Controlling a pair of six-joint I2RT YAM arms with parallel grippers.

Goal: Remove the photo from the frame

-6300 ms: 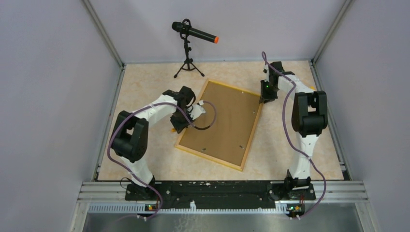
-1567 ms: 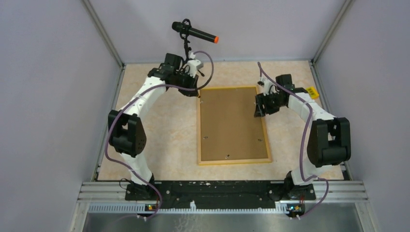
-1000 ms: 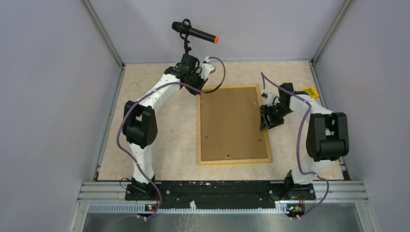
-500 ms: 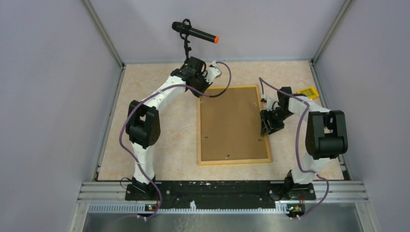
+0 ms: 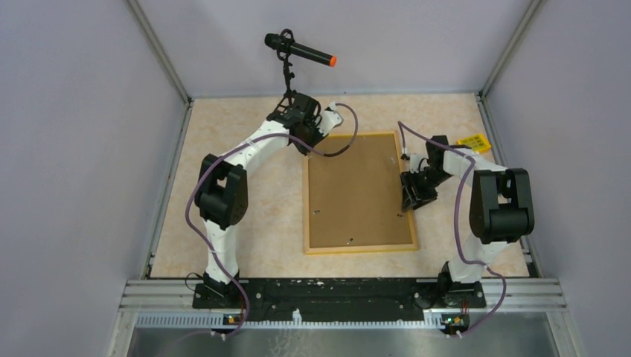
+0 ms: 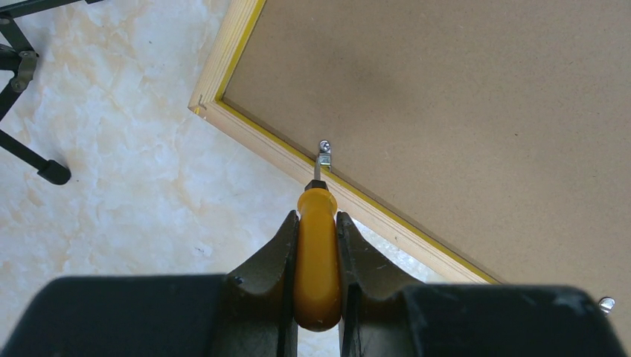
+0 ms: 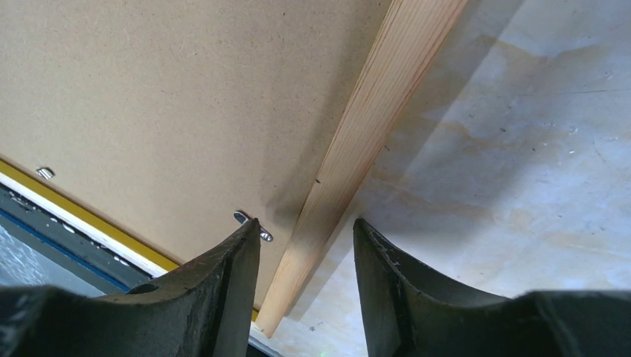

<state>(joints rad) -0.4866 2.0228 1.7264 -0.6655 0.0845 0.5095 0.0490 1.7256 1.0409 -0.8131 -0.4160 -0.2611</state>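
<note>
The frame lies face down on the table, its brown fibreboard back up and pale wood edge around it. The photo is hidden under that back. My left gripper hovers at the frame's far left corner, shut on a yellow-handled screwdriver. The screwdriver's tip meets a small metal clip on the frame's edge. My right gripper stands open astride the frame's right rail: one finger is over the back by another clip, the other over the table.
A microphone on a black tripod stands at the back, just behind my left wrist. A small yellow block lies at the back right by my right arm. Grey walls close in the table on three sides.
My left arm has swung right, bringing the screwdriver onto the frame's far left corner. My right gripper slid a little nearer along the right rail. The frame has stayed put this last second.
</note>
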